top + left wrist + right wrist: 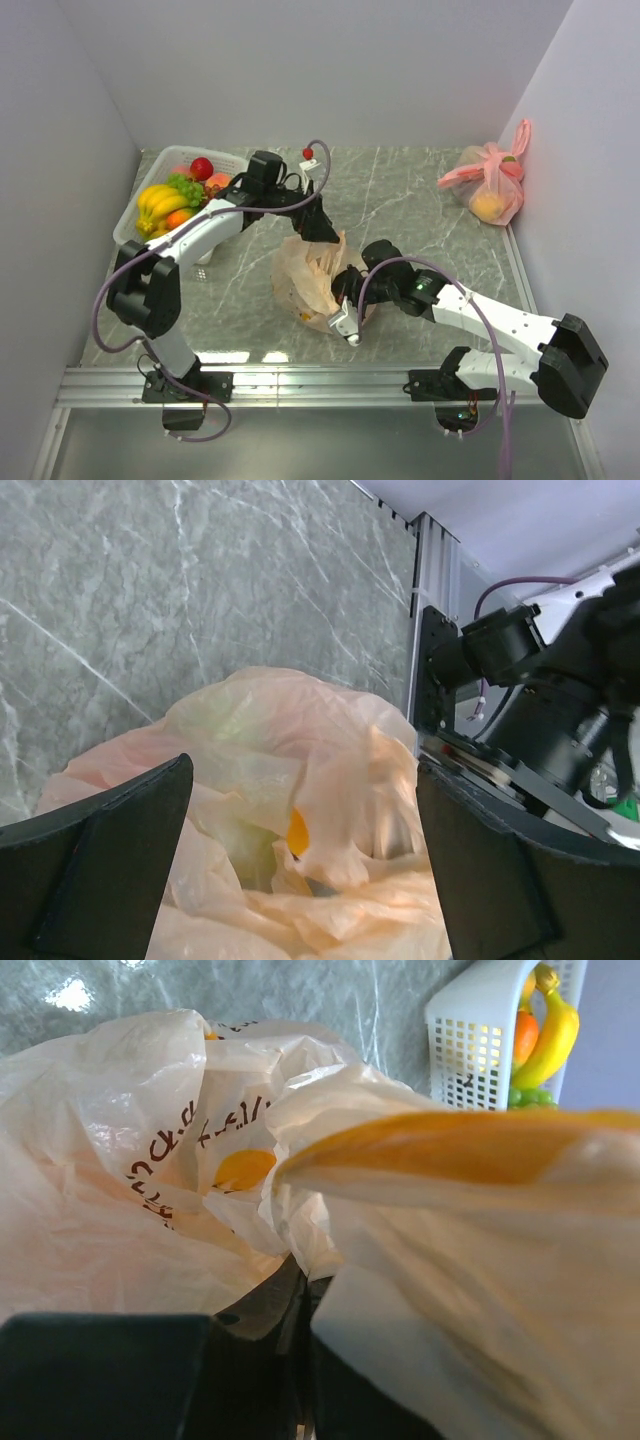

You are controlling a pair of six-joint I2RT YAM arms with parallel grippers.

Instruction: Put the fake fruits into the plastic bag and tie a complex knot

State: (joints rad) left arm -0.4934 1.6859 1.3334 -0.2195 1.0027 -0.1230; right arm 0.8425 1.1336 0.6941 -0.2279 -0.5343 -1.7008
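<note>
1. Across the top view, the grey veined table [420, 200] carries everything and looks hard and polished.
2. At upper left sits a stiff white lattice basket [122, 233]. Most of the fake fruits [185, 190] are piled in it, glossy and rounded. The bananas [158, 202] are the longest pieces, lying lower left to upper right.
3. At centre the plastic bag [305, 280] slumps, thin crinkled peach film with its mouth upward. In the left wrist view we see one orange patch printed on the film.
4. Our left tool [320, 225] hangs just above the bag's mouth, jaws spread wide and holding nothing. The basket lies up and left of it, and this arm is the nearer, so we judge the next fetch is its job.
5. Our right tool [348, 305] is pinched tight on a fold of film at the bag's lower right.
</note>
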